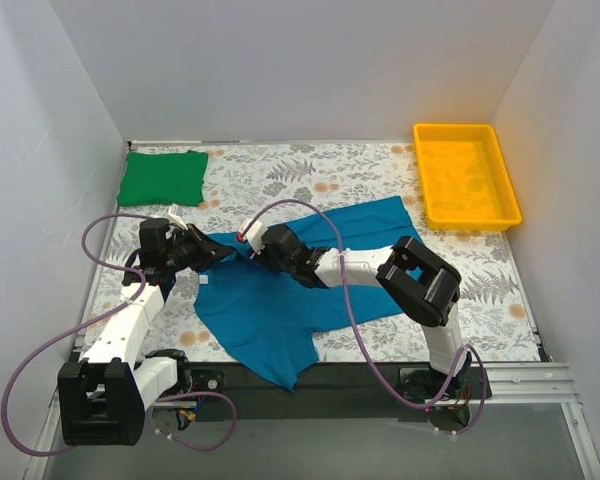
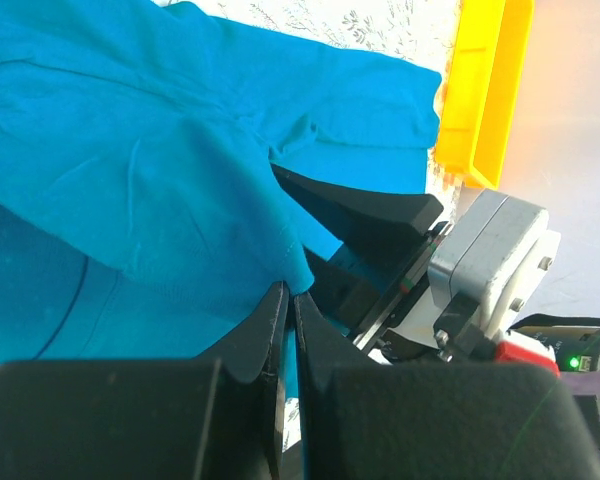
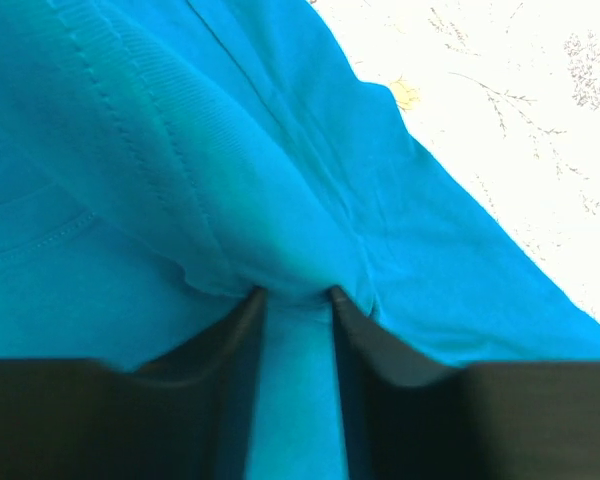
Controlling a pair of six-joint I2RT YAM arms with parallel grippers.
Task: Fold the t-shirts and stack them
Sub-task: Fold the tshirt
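The teal-blue t-shirt (image 1: 280,300) lies crumpled across the middle of the floral table, one part hanging over the near edge. My left gripper (image 1: 218,252) is shut on its left hem (image 2: 180,170), the cloth pinched between the fingertips (image 2: 288,296). My right gripper (image 1: 248,240) sits right beside it, pressed into the same shirt (image 3: 180,150). Its jaws stand apart (image 3: 296,295) with a fold of teal cloth bunched between the tips. The green t-shirt (image 1: 162,177) lies folded at the far left corner.
A yellow plastic tray (image 1: 455,128) stands at the far right corner; its rim (image 2: 480,90) also shows in the left wrist view. White walls close in three sides. The two grippers are nearly touching each other.
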